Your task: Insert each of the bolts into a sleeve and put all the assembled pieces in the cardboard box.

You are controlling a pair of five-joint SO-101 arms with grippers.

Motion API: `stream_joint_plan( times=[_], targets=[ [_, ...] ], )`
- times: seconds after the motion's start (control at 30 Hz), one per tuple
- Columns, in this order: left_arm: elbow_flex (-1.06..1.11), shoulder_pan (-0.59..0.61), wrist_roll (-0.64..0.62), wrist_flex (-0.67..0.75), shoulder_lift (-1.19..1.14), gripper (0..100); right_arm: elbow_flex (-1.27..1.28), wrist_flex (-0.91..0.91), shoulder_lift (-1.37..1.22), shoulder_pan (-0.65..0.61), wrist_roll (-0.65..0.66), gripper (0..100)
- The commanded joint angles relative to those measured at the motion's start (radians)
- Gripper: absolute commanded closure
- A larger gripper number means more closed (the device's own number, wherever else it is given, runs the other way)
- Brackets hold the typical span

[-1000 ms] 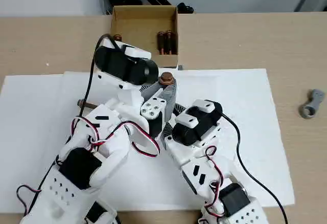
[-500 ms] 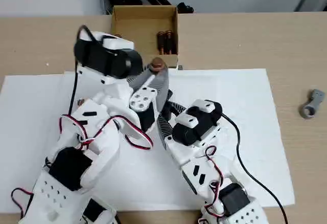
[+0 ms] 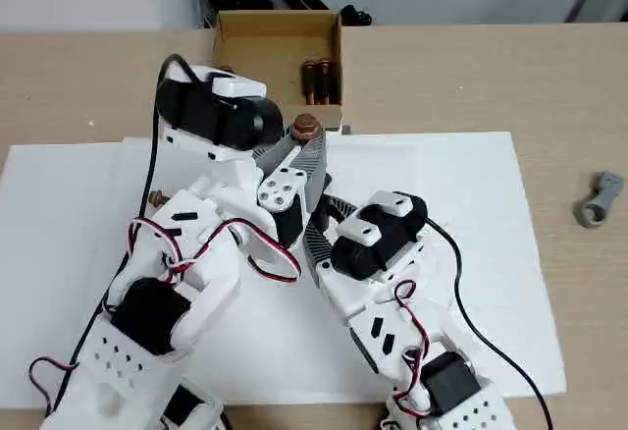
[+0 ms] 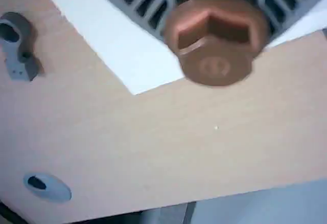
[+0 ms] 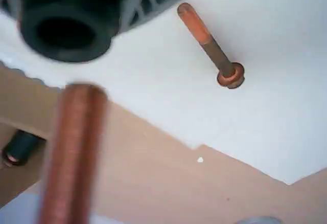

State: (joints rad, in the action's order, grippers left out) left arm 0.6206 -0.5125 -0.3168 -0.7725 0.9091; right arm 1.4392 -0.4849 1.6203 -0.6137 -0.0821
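I am working the insertion step: my left claw (image 3: 305, 150) is clenching a copper bolt (image 4: 214, 40) by its shank just under the hex head. It is holding the bolt head-up over the far edge of the white sheet (image 3: 471, 214), just in front of the cardboard box (image 3: 228, 37). My right claw (image 3: 324, 222) is sitting close beneath it and, as I am reading the right wrist view, is gripping a black sleeve (image 5: 64, 32) with its open bore facing the camera. The bolt's threaded shank is hanging beside that bore, not inside it, so I am judging this pair as not yet joined. Three assembled pieces (image 3: 319, 81) are lying in the box, and a second bolt (image 5: 210, 46) is waiting loose on the sheet. For the next move I am planning to bring the shank's tip onto the bore's axis and feed it straight through. Any tilt is likely to catch the threads on the rim. After that the joined piece is going across the bench (image 3: 491, 77) into the box.
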Motion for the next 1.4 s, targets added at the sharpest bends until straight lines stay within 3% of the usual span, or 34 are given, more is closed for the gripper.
stream_joint_plan(
  times=[0.0,0.13,0.5,0.8,1.37],
  targets=[
    [0.018,-0.023,-0.008,0.031,0.008,100,-0.068,0.019,0.018,-0.005,0.006,99.5],
    [0.038,-0.08,-0.008,0.025,0.005,100,-0.068,0.019,0.018,-0.005,0.006,99.5],
    [0.028,-0.077,-0.002,0.034,0.003,100,-0.068,0.018,0.018,-0.005,0.006,99.5],
    [0.012,0.026,-0.008,0.032,0.011,100,-0.066,0.018,0.018,-0.005,0.006,99.5],
    [-0.097,0.02,-0.046,0.034,0.0,100,-0.063,0.018,0.018,-0.005,0.006,99.5]
  ],
)
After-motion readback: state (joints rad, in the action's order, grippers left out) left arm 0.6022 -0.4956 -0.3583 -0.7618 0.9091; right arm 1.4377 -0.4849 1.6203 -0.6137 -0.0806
